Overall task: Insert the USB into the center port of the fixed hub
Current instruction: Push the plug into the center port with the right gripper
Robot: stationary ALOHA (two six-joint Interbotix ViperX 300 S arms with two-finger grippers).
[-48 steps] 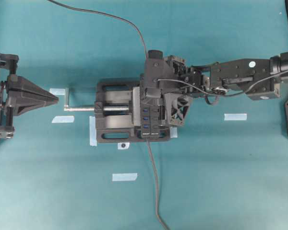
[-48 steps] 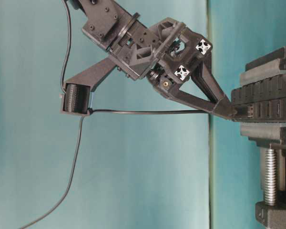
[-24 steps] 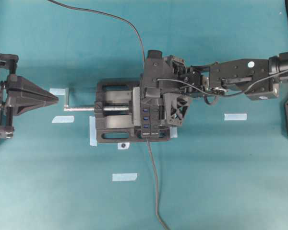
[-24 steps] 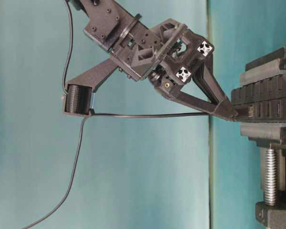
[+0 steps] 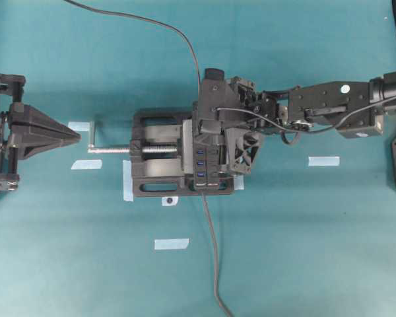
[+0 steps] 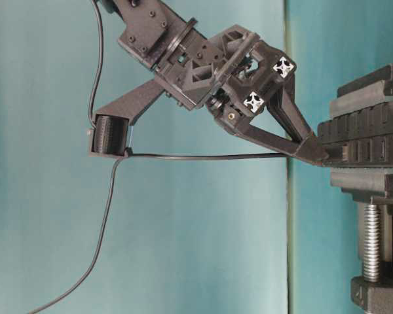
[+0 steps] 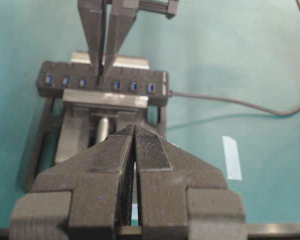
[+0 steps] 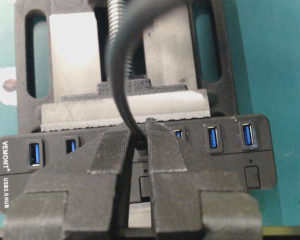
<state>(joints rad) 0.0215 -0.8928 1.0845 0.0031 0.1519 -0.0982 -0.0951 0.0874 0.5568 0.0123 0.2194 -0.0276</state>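
Right gripper (image 8: 138,150) closed, arm stretched leftward — left gripper (image 7: 135,145) closed, drawn back

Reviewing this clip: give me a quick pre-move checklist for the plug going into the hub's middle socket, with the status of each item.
1. Right gripper jaws shut on the USB cable: ok.
2. Jaw tips at the fixed hub's socket row, near its middle: ok.
3. Plug seated in the center port: cannot tell, the jaws hide it.
4. Hub clamped in the vise: ok.
5. Left gripper parked away from the vise, jaws shut: ok.
6. Cable running freely off behind the gripper, nothing snagging it: ok.
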